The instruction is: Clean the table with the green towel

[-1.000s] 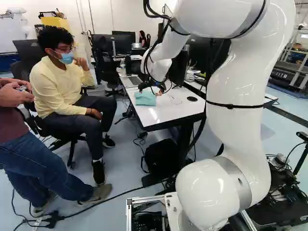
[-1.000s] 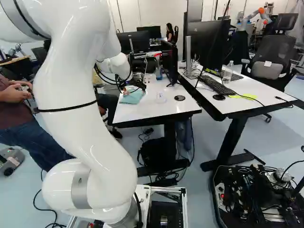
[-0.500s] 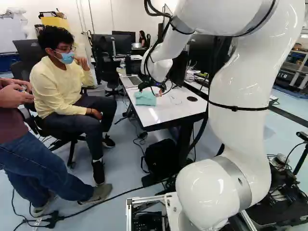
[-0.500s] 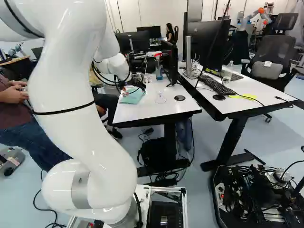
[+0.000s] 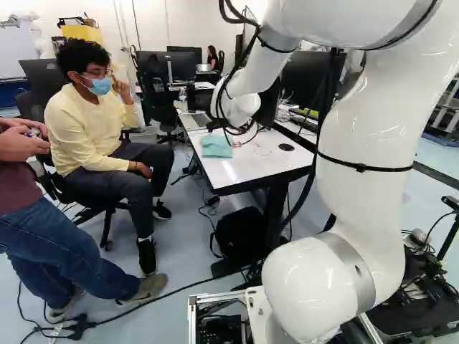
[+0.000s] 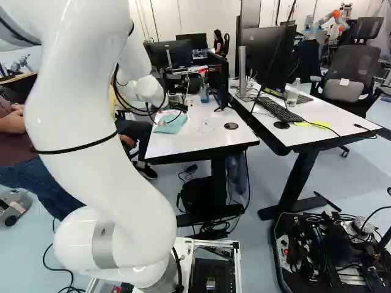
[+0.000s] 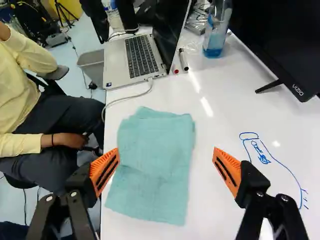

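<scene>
In the right base view my gripper (image 6: 178,108) hangs over the far part of the white table (image 6: 198,139), small and partly hidden by its cables. Seen from the wrist, the gripper (image 7: 166,152) stands open, its orange pads wide apart with nothing held. The green towel (image 7: 152,167) lies loosely folded and flat on the tabletop, below and ahead of the fingers, nearer the finger on the seated person's side. Blue marker lines (image 7: 261,157) are drawn on the white surface beyond the other finger. The towel (image 5: 216,146) also shows at the table's left edge in the left base view.
Ahead of the gripper are a laptop (image 7: 137,57), its white cable, two markers (image 7: 183,60) and a spray bottle (image 7: 215,30). A monitor (image 7: 285,40) stands beside them. A person (image 5: 93,136) sits close along the table's left side. Another robot (image 6: 327,23) stands far back.
My arm's upper links have swung right in the left base view and left in the right base view, the wrist shifting only slightly. Towel and base have not moved.
</scene>
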You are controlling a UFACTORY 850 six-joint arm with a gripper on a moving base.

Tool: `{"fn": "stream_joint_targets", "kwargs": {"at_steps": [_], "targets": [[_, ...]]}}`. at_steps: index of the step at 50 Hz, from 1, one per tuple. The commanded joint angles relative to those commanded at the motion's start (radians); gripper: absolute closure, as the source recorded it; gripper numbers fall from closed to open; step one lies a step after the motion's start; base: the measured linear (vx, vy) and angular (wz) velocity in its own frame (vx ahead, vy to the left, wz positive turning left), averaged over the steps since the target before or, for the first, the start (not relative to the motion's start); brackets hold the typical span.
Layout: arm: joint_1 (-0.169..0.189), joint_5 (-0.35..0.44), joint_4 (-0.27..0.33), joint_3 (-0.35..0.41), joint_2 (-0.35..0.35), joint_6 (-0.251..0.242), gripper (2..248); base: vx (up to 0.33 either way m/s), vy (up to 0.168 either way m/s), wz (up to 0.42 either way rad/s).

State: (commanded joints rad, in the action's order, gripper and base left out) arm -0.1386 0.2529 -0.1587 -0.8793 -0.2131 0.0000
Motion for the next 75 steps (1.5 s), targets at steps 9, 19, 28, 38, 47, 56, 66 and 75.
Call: {"fn": "stream_joint_targets", "kwargs": {"at_steps": [9, 19, 28, 38, 47, 56, 66, 75], "targets": [[0.024, 0.032, 0.0, 0.022, -0.001, 0.0, 3, 0.0, 0.0, 0.0], [0.031, 0.013, -0.003, 0.025, -0.007, 0.0, 3, 0.0, 0.0, 0.0], [0.03, -0.03, -0.011, 0.027, -0.007, 0.0, 3, 0.0, 0.0, 0.0], [0.004, -0.015, -0.006, 0.042, 0.006, 0.0, 3, 0.0, 0.0, 0.0], [-0.018, 0.038, 0.014, 0.054, 0.006, 0.0, 3, 0.0, 0.0, 0.0], [-0.022, 0.11, 0.043, 0.054, -0.013, 0.0, 3, 0.0, 0.0, 0.0], [-0.022, 0.193, 0.077, 0.051, -0.037, 0.0, 3, 0.0, 0.0, 0.0], [-0.023, 0.252, 0.103, 0.048, -0.058, 0.0, 3, 0.0, 0.0, 0.0]]}}
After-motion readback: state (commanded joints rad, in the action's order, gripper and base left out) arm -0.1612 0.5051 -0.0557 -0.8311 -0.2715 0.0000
